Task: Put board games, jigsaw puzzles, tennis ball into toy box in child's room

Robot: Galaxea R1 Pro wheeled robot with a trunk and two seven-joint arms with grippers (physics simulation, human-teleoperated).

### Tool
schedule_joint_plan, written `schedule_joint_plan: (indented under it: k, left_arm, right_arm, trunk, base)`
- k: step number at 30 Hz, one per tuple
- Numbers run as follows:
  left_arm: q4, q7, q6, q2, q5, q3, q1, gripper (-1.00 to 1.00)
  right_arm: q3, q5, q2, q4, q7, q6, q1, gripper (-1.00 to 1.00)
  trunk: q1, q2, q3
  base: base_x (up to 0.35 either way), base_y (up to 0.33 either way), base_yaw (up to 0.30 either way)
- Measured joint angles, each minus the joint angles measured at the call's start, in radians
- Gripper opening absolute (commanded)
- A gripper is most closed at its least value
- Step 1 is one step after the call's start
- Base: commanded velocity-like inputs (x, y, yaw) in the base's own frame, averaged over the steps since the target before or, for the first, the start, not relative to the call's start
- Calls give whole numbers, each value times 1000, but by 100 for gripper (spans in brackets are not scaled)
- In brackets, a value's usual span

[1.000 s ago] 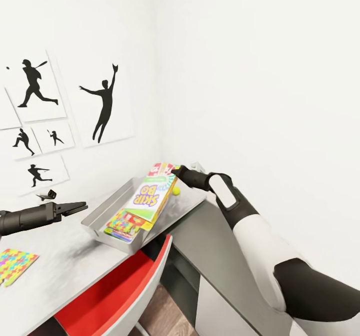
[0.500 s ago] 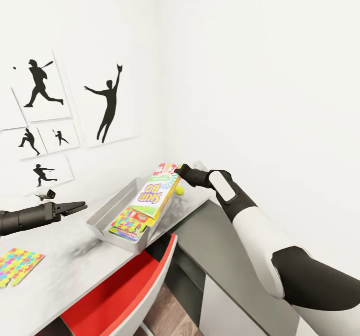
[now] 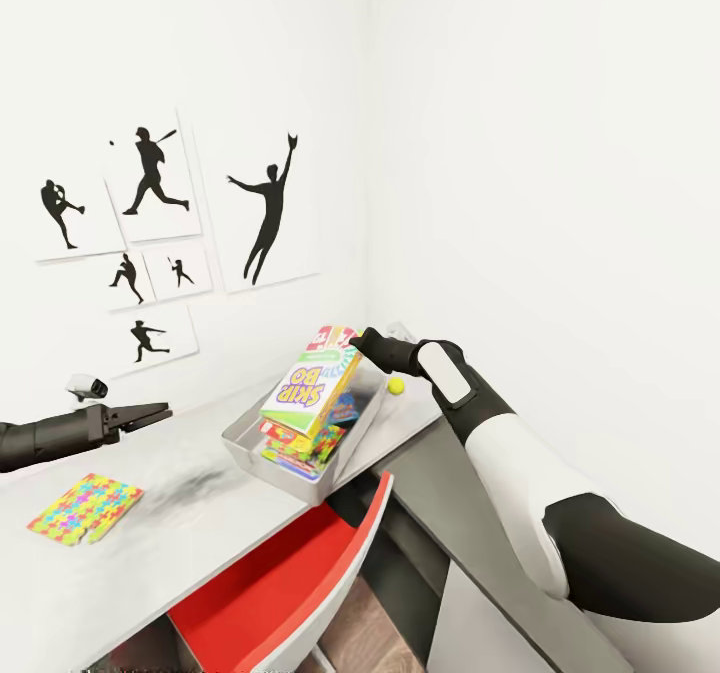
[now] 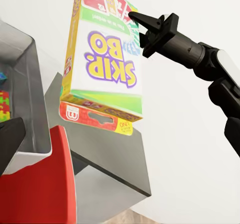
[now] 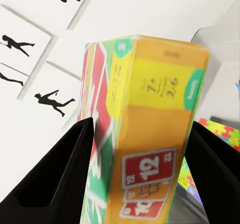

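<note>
Head view looks down at a white worktop in a room corner, with black baseball silhouette prints on the left wall. Toward the worktop's far right end sits the grey toy box, holding flat colourful items stacked inside. Right gripper reaches in from the right and holds a green-edged Skip-Bo board game by its upper end, its jaws closed on the box, which hangs tilted above the toy box; the right wrist view shows a dark finger on each side of the box's end. A small yellow tennis ball lies just right of the toy box, near the right forearm. Left gripper hovers over the worktop at the left, well apart from the toy box, jaws wide open and holding nothing. One jigsaw puzzle lies flat on the near left of the worktop. A red chair stands against the worktop's near edge.
</note>
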Motion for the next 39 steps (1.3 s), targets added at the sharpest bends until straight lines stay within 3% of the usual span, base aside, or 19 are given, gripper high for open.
schedule_joint_plan:
  k: [39]
  left_arm:
    - [0, 0, -1, -2, 0, 4, 0, 100]
  right_arm:
    - [1, -1, 0, 0, 1, -1, 1, -100]
  trunk:
    - [0, 0, 1]
  base:
    - [59, 44, 11]
